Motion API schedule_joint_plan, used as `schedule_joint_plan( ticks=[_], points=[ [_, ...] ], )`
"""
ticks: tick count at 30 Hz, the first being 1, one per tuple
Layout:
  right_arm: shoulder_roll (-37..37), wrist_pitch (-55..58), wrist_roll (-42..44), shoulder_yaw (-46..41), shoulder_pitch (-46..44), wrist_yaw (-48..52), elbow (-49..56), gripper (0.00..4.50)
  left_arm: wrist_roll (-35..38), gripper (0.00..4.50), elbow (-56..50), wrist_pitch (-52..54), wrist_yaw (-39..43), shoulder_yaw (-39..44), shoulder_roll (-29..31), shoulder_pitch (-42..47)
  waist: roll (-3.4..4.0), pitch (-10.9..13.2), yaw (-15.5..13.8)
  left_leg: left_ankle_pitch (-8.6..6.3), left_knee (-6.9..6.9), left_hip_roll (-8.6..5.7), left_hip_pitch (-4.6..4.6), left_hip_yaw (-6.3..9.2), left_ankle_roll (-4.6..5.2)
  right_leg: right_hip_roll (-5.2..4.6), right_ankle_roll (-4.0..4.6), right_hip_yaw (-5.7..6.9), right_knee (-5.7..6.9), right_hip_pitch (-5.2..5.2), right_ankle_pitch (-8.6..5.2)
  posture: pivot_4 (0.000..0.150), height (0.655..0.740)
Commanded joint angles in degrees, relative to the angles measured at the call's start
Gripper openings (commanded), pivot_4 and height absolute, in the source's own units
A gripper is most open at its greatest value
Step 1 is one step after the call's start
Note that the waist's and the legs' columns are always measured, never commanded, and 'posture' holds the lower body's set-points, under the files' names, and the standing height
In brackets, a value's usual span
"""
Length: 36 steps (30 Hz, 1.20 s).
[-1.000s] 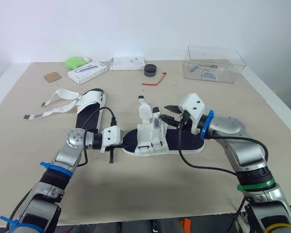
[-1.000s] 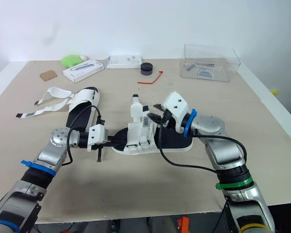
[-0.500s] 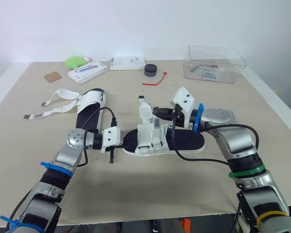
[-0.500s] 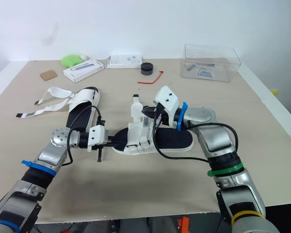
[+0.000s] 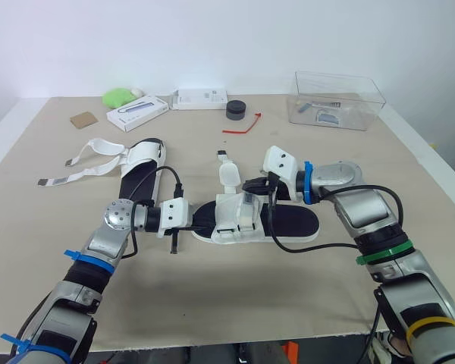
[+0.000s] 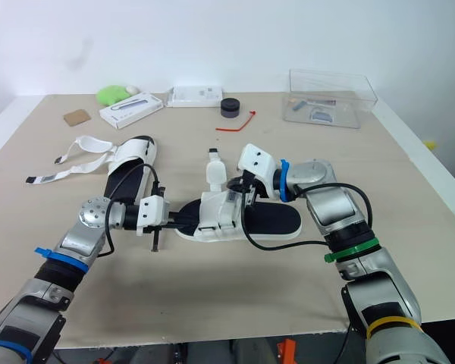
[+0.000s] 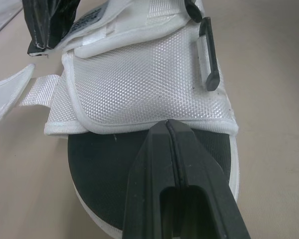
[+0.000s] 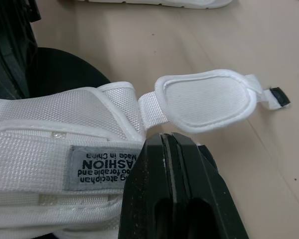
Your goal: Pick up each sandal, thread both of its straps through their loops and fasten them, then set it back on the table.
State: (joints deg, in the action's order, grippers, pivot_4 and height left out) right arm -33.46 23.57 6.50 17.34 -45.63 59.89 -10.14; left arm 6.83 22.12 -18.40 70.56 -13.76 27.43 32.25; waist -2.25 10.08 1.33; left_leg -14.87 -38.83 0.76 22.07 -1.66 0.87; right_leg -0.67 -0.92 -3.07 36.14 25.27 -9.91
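Sandal [image 5: 288,224] lay flat in the middle of the worktop [image 5: 235,303], one strap [image 5: 229,176] loose and sticking up. The left gripper [image 5: 188,220], jaws clenched, pressed on one end. The right gripper [image 5: 252,186], jaws clenched too, touched the other strap's labelled end. Threading looked to be the step. Next it likely needed to pinch the loose strap and feed it through its loop.

Sandal strap [image 7: 139,84] wht woven cloth, sole [image 7: 102,169] matt blk, table [image 5: 250,303] matt beige, box [image 5: 337,97] clear plastic
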Motion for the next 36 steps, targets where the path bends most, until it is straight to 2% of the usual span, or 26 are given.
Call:
schedule_joint_plan(
  ticks=[1, 7, 15, 19, 22, 23, 24, 27, 32, 36],
  points=[
    [-0.78, 3.63, 1.02, 0.06, 2.01, 2.45, 3.02, 0.05, 0.22, 0.0, 0.71, 0.43, 0.71, -0.27, -0.31, 0.3, 0.0, -0.01, -0.01, 0.0, 0.0, 0.0, 0.01, 0.01, 0.0, 0.0, 0.01, 0.01, 0.0, 0.0, -0.01, 0.15, 0.74],
    [-1.91, 5.9, 0.95, -0.8, 4.18, 2.68, 6.26, 0.05, 1.49, 0.0, -0.04, 0.27, 2.42, -0.61, -0.63, 0.12, 0.01, -0.01, -0.04, -0.01, 0.0, -0.01, 0.03, 0.04, 0.0, -0.04, -0.02, 0.03, -0.02, 0.0, -0.03, 0.15, 0.74],
    [-2.23, 8.25, 1.16, -3.49, 5.15, 0.72, 8.21, 0.05, 4.16, 0.0, -2.75, 0.68, 9.18, -2.14, -0.6, -0.76, 0.0, -0.01, -0.04, -0.02, 0.01, -0.02, 0.05, 0.04, 0.0, -0.03, -0.01, 0.06, -0.02, 0.0, -0.09, 0.15, 0.74],
    [-1.14, 10.63, 2.78, -7.25, 2.33, -2.11, 6.44, 0.05, 3.48, 0.0, -2.27, -0.4, 10.3, -2.6, -0.51, -0.47, 0.0, -0.01, -0.04, -0.02, 0.01, -0.02, 0.05, 0.04, 0.0, -0.04, 0.0, 0.05, -0.02, 0.0, -0.08, 0.15, 0.74],
    [1.75, 19.61, 7.67, -12.38, -3.1, -5.06, 2.84, 0.05, 3.2, 0.0, -1.13, -1.21, 10.53, -2.35, -0.59, 0.03, 0.03, 0.01, -0.01, -0.02, 0.01, -0.02, 0.05, 0.04, 0.0, -0.03, 0.0, 0.02, -0.01, 0.03, -0.07, 0.15, 0.74],
    [2.78, 22.04, 9.16, -13.46, -5.21, -5.45, 1.66, 0.64, 2.98, 0.0, -0.54, -1.61, 10.62, -2.29, -0.55, 0.31, 0.06, 0.03, 0.06, -0.02, 0.01, -0.02, 0.06, 0.04, 0.0, -0.03, 0.02, -0.01, -0.01, 0.04, -0.04, 0.15, 0.74],
    [4.25, 24.24, 10.26, -14.4, -7.38, -6.53, 0.09, 0.79, 2.68, 0.0, 0.14, -2.07, 10.69, -2.25, -0.5, 0.6, 0.09, 0.04, 0.1, -0.02, 0.01, 0.0, 0.06, 0.05, 0.0, -0.02, 0.03, -0.05, 0.0, 0.07, -0.02, 0.15, 0.74],
    [8.02, 29.13, 12.34, -15.48, -11.83, -8.37, -4.85, 2.19, 2.07, 0.0, 1.5, -3.06, 10.75, -2.22, -0.57, 1.18, 0.1, 0.03, 0.12, -0.02, 0.02, 0.04, 0.06, 0.07, 0.0, 0.05, 0.08, -0.01, 0.0, 0.07, -0.02, 0.15, 0.74],
    [12.93, 30.25, 12.51, -14.4, -16.23, -8.89, -14.43, 4.47, 2.01, 0.0, 1.97, -3.4, 10.47, -2.17, -0.84, 1.63, 0.1, 0.03, -0.01, -0.02, 0.04, 0.09, 0.14, 0.08, 0.0, 0.08, 0.24, 0.14, 0.0, 0.07, 0.02, 0.15, 0.74],
    [15.12, 28.91, 10.6, -13.07, -18.45, -9.85, -22.96, 4.47, 2.18, 0.0, 1.45, -3.07, 10.21, -1.77, -0.53, 1.43, 0.11, 0.04, 0.09, -0.02, 0.04, 0.05, 0.19, 0.05, 0.0, 0.02, 0.26, 0.13, -0.02, 0.1, 0.05, 0.15, 0.74]
  ],
)
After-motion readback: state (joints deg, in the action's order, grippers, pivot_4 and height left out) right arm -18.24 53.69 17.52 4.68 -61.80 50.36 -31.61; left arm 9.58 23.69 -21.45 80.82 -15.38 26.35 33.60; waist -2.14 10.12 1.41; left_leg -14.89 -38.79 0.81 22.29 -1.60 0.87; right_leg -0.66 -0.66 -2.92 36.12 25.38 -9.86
